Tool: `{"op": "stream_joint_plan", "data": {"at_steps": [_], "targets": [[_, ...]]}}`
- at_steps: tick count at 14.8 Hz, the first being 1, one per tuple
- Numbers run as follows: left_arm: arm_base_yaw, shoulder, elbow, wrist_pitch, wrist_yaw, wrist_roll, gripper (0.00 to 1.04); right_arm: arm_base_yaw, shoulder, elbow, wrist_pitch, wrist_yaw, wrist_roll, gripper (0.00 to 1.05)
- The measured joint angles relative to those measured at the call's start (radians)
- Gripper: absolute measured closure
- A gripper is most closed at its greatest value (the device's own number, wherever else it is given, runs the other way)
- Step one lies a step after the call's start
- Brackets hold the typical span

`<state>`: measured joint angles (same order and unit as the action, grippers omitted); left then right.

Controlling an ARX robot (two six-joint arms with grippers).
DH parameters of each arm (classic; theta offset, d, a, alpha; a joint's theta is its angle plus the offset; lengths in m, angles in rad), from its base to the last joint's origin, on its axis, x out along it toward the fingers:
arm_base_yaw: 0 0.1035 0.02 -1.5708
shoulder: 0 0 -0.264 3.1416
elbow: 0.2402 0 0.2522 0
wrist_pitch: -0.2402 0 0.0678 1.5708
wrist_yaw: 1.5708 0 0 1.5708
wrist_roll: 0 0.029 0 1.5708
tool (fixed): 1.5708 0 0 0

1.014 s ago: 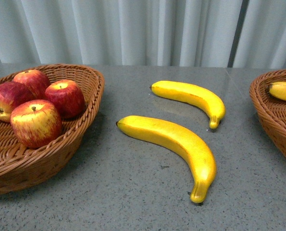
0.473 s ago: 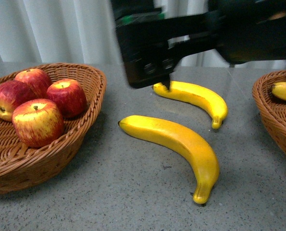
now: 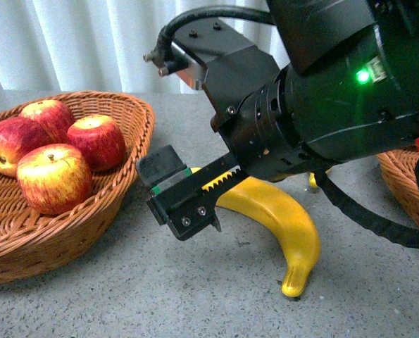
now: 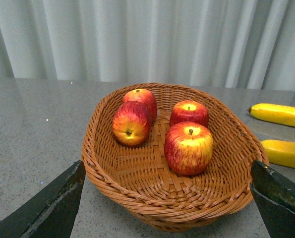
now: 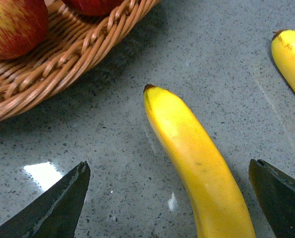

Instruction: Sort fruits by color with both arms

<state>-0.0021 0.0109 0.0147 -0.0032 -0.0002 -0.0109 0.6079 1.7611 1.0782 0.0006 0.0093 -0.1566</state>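
**Right hand over the near banana, grasp not yet made**

The right hand (image 3: 177, 191) hangs low over the desk (image 3: 124, 296), spread wide, with the near banana (image 3: 279, 218) lying between its two fingers in the right wrist view. Nothing is pinched; I judge that the fingers do not touch the fruit yet. The hand stands over the pointed end of this banana, the end nearest to the left basket (image 3: 135, 113). The far banana (image 5: 291, 59) lies apart on the desk beyond it. Four apples (image 3: 53, 177) sit together in the left basket. The left hand (image 4: 165, 203) is also spread and holds nothing; its camera looks at the apple basket from some way off.

It seems that the apples are already sorted and the two bananas remain, probably for the right basket (image 3: 399, 183), which is only partly seen.

Several things could go wrong from here. The banana is glossy and curved, and the hand is placed near its end, not its middle. If it closes there, the long free part may swing down or twist out of the fingers during the lift. If the hand descends too far, the fingertips may hit the desk. An uneven closing could push the banana sideways, so that it rolls toward the left basket's rim, which is near.
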Motion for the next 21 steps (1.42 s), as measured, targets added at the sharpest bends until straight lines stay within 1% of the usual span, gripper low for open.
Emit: {"op": "stream_joint_plan", "data": {"at_steps": [2, 4, 5, 9, 13, 14, 15, 16, 19, 20, 21], "targets": [[0.0, 0.0, 0.0, 0.0, 0.0, 0.0, 0.07, -0.015, 0.034, 0.035, -0.027, 0.008, -0.021, 0.07], [0.0, 0.0, 0.0, 0.0, 0.0, 0.0, 0.07, -0.044, 0.063, 0.061, -0.03, 0.045, -0.044, 0.07], [0.0, 0.0, 0.0, 0.0, 0.0, 0.0, 0.07, -0.059, 0.084, 0.071, -0.05, 0.047, -0.049, 0.07], [0.0, 0.0, 0.0, 0.0, 0.0, 0.0, 0.07, -0.081, 0.126, 0.101, -0.125, 0.02, -0.05, 0.07], [0.0, 0.0, 0.0, 0.0, 0.0, 0.0, 0.07, -0.077, 0.146, 0.104, -0.143, 0.01, -0.06, 0.07], [0.0, 0.0, 0.0, 0.0, 0.0, 0.0, 0.07, -0.073, 0.15, 0.099, -0.146, 0.01, -0.073, 0.09], [0.0, 0.0, 0.0, 0.0, 0.0, 0.0, 0.07, -0.07, 0.151, 0.089, -0.144, 0.013, -0.087, 0.2], [0.0, 0.0, 0.0, 0.0, 0.0, 0.0, 0.07, -0.063, 0.151, 0.087, -0.14, 0.015, -0.097, 0.33], [0.0, 0.0, 0.0, 0.0, 0.0, 0.0, 0.07, -0.074, 0.148, 0.087, -0.119, 0.002, -0.098, 0.65], [0.0, 0.0, 0.0, 0.0, 0.0, 0.0, 0.07, -0.09, 0.136, 0.087, -0.112, -0.015, -0.087, 0.71], [0.0, 0.0, 0.0, 0.0, 0.0, 0.0, 0.07, -0.109, 0.114, 0.087, -0.1, -0.033, -0.071, 0.71]]}}
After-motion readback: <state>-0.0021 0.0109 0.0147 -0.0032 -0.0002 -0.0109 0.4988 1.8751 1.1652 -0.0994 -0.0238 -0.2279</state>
